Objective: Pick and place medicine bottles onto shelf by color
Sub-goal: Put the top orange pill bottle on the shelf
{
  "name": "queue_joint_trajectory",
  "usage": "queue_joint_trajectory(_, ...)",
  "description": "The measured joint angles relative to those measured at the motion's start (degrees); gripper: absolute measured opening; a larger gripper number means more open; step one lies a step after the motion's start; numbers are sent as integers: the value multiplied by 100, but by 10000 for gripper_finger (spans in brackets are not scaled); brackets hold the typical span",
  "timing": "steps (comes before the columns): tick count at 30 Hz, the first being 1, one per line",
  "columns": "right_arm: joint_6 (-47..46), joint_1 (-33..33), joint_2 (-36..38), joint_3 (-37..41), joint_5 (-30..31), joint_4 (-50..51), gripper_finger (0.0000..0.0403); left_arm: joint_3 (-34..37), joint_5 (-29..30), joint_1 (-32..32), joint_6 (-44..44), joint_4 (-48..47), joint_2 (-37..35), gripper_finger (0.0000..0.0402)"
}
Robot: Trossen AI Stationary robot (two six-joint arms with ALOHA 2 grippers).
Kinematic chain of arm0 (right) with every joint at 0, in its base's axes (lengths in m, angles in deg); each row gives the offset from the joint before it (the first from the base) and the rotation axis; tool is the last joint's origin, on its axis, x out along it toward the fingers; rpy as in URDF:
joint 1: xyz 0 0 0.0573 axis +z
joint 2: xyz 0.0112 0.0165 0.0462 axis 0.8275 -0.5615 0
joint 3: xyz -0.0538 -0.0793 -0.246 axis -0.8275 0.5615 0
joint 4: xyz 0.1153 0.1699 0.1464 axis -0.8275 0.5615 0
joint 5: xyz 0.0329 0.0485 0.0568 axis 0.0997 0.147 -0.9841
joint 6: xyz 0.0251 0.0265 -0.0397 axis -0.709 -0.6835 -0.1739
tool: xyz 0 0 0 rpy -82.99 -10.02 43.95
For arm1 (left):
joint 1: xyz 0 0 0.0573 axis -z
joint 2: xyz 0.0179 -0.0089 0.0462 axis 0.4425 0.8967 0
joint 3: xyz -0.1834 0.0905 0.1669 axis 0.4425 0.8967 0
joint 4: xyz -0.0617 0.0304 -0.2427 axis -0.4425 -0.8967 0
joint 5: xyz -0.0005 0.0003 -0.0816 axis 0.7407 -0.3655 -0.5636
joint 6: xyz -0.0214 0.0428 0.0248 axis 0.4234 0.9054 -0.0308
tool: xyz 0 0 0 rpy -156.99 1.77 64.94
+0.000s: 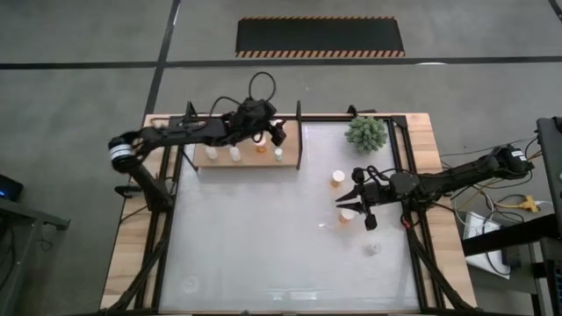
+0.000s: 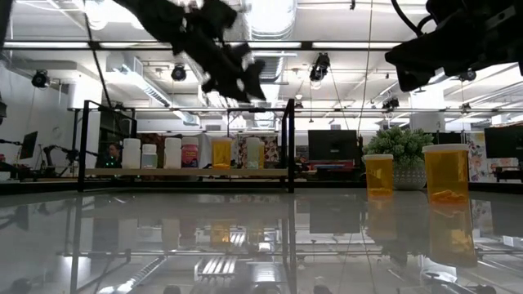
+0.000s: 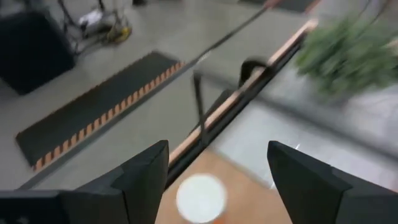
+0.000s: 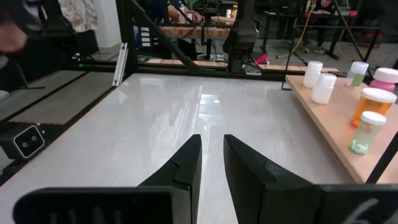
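The white table (image 1: 263, 237) carries the wooden shelf (image 1: 290, 158) along its far left edge, where seven bottles stand in staggered rows, and a green plant (image 1: 366, 132) sits at the far right. The left gripper (image 1: 279, 132) hovers above the shelf, fingers spread wide and empty, over the orange bottle (image 1: 261, 149). The right gripper (image 1: 345, 201), fingers nearly closed and empty, hangs mid-table beside two orange bottles (image 1: 338, 179) still on the table.

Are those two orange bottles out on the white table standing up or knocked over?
Upright. In the low view both orange medicine bottles stand on their bases on the white tabletop, pale caps on top.
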Motion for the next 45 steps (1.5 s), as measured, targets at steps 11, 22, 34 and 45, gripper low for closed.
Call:
queue_joint_trajectory(11,-121,0,-18,0,2,2,59,543,-232,1752,-152,-3,-1524,256)
queue_joint_trajectory(22,-823,16,-176,0,1,19,74,1576,-198,3335,-158,1498,-1619,256)
queue_joint_trajectory(34,-431,203,-706,-598,154,550,231,2492,-145,4421,-157,3110,-1610,256)
queue_joint_trajectory(45,-318,195,-1459,-1920,1074,3538,254,2624,-138,4446,-24,3184,-1610,256)
